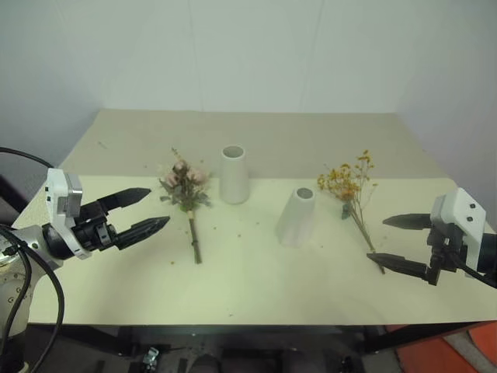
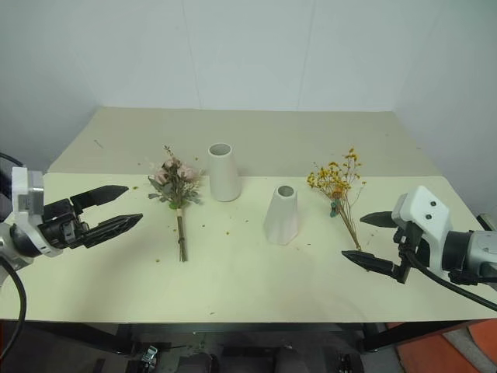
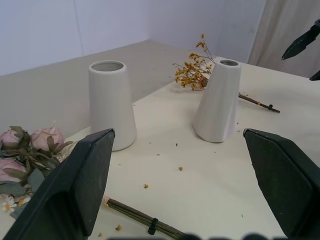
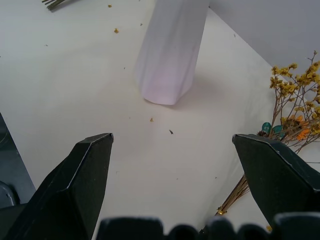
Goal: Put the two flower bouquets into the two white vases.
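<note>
My left gripper [image 1: 146, 210] hangs over the left edge of the pale, matte table [image 1: 256, 295], its two tapered black fingers spread wide and empty, pointing toward the middle. Just right of it the rose bouquet [image 1: 186, 190] lies flat: dusty-pink heads and grey-green leaves at the far end, bound thin stems trailing toward the near edge. Beside the blooms, a little farther back, the first white vase [image 1: 234, 175] stands upright, smooth and tapered to a round open mouth. The second white vase [image 1: 297, 217], near-identical and faintly faceted, stands nearer and to the right, apart from the first. Small flecks of petal litter the tabletop between them. Right of that vase lies the yellow bouquet [image 1: 351, 190], tiny yellow-orange blossoms on wiry stems running toward the near right. My right gripper [image 1: 397, 241] hovers there with fingers parted and holding nothing, the stem tips close by its lower finger.
</note>
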`<action>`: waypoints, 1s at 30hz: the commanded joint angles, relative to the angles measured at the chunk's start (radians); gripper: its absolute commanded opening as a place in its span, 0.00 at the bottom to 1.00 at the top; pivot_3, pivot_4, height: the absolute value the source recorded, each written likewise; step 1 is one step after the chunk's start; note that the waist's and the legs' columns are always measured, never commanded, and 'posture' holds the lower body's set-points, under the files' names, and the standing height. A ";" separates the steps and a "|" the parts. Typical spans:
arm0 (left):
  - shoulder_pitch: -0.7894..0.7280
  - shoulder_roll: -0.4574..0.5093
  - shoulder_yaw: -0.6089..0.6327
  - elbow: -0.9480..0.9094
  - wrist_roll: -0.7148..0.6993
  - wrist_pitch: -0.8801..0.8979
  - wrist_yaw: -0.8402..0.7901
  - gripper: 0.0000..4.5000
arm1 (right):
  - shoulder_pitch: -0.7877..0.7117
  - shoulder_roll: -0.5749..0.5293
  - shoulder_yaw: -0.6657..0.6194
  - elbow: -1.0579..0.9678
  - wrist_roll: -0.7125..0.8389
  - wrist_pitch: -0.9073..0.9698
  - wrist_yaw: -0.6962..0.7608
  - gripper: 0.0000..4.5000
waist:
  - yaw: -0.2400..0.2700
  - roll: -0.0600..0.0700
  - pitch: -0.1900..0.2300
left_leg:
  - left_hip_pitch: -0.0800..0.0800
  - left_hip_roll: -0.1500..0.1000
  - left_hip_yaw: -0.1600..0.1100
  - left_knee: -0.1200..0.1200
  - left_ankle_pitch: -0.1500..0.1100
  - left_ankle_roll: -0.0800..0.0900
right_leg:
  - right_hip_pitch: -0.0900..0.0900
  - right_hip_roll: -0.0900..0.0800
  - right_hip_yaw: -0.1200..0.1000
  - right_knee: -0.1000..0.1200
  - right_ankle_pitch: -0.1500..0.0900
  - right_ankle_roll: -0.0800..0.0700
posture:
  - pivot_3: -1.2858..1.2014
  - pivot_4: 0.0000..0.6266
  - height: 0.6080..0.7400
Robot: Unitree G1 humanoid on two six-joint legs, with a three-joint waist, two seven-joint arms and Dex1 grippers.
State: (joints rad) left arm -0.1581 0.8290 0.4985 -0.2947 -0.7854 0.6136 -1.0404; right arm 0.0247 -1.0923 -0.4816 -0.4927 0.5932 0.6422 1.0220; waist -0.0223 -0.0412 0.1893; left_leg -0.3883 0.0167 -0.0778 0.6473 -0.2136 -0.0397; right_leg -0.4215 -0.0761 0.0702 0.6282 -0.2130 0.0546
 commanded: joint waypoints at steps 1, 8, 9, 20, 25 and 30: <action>-0.031 0.021 0.005 -0.010 -0.022 -0.016 -0.007 1.00 | -0.006 -0.005 -0.030 -0.011 -0.001 -0.011 0.002 0.99 | 0.000 0.000 0.000 | 0.000 0.000 0.000 0.000 0.000 0.000 | 0.000 0.000 0.000 0.000 0.000 0.000 | 0.52 0.24 1.00; -0.094 0.021 -0.038 0.043 0.003 -0.042 -0.031 1.00 | -0.002 -0.005 -0.049 -0.030 0.003 0.002 -0.005 0.99 | 0.001 0.000 0.000 | 0.000 0.000 0.000 0.000 0.000 0.000 | 0.000 0.000 0.000 0.000 0.000 0.000 | 0.52 0.24 1.00; -0.099 0.020 -0.047 0.055 0.011 -0.049 -0.036 1.00 | 0.004 -0.003 -0.053 -0.036 0.002 0.003 -0.008 0.99 | 0.001 0.000 0.000 | 0.000 0.000 0.000 0.000 0.000 0.000 | 0.000 0.000 0.000 0.000 0.000 0.000 | 0.52 0.24 1.00; -0.186 -0.038 -0.234 -0.012 0.280 0.251 0.522 1.00 | -0.171 -0.013 -0.009 -0.121 0.132 0.025 -0.041 0.99 | 0.000 0.000 0.000 | 0.001 0.000 -0.001 0.000 0.000 0.000 | 0.001 0.000 0.000 0.001 0.001 0.003 | 0.52 0.24 1.00; -0.327 -0.222 -0.288 -0.036 0.374 0.543 0.849 1.00 | -0.367 0.029 0.197 -0.142 0.163 0.043 -0.088 0.99 | 0.000 -0.001 0.000 | -0.001 -0.001 -0.001 0.001 0.000 0.000 | 0.001 0.000 0.000 -0.001 0.003 0.005 | 0.52 0.24 1.00; -0.502 -0.370 -0.272 0.009 0.440 0.824 1.009 1.00 | -0.509 0.056 0.339 -0.083 0.115 0.030 -0.084 0.99 | 0.002 -0.001 0.000 | -0.001 -0.002 -0.002 0.002 0.000 0.000 | 0.000 0.000 0.000 0.000 0.003 0.005 | 0.52 0.24 1.00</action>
State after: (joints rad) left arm -0.6251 0.4660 0.2168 -0.2645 -0.3672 1.3755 -0.0676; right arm -0.4528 -1.0370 -0.1474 -0.5878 0.7253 0.6821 0.9461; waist -0.0201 -0.0419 0.1895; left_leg -0.3900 0.0149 -0.0796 0.6495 -0.2135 -0.0398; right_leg -0.4214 -0.0762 0.0699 0.6276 -0.2100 0.0598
